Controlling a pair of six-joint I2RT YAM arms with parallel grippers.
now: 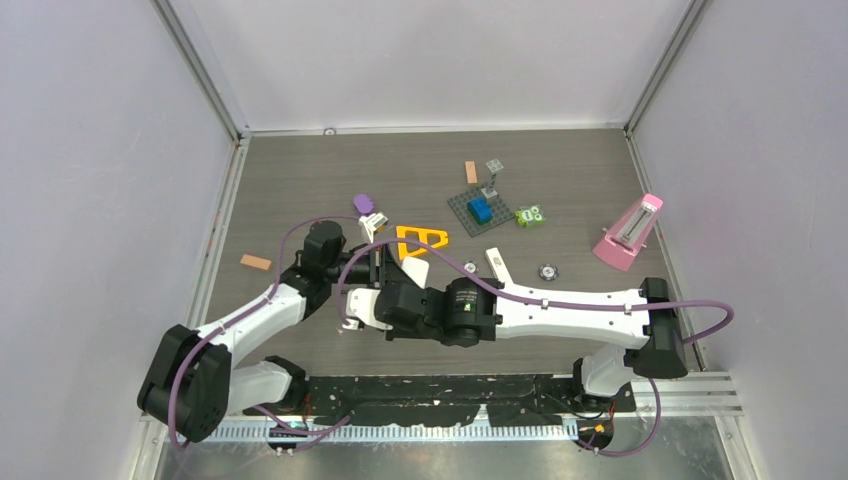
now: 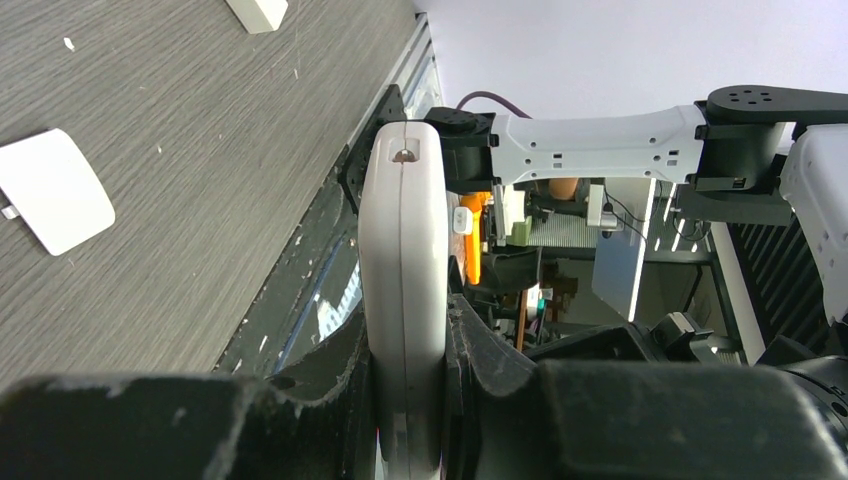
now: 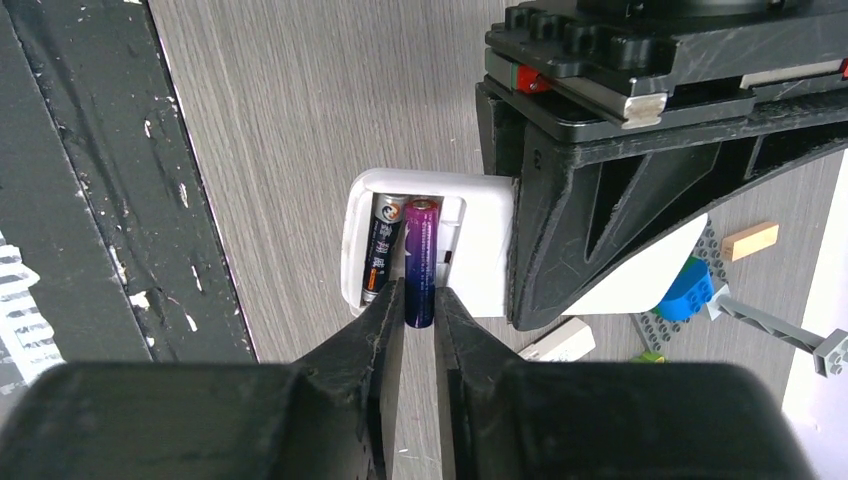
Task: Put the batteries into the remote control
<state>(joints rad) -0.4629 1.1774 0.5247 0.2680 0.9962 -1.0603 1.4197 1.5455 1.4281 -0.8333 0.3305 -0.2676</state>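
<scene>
My left gripper is shut on the white remote control and holds it edge-on above the table. In the right wrist view the remote shows its open battery bay, with one black battery lying in the left slot. My right gripper is shut on the bluish-purple battery, whose far end sits in the slot beside the black one. A third battery is out of view. In the top view both grippers meet near the middle, left and right.
The white battery cover lies on the table nearby. An orange triangle piece, a grey brick plate, a pink metronome, an orange stick and a tan block lie around.
</scene>
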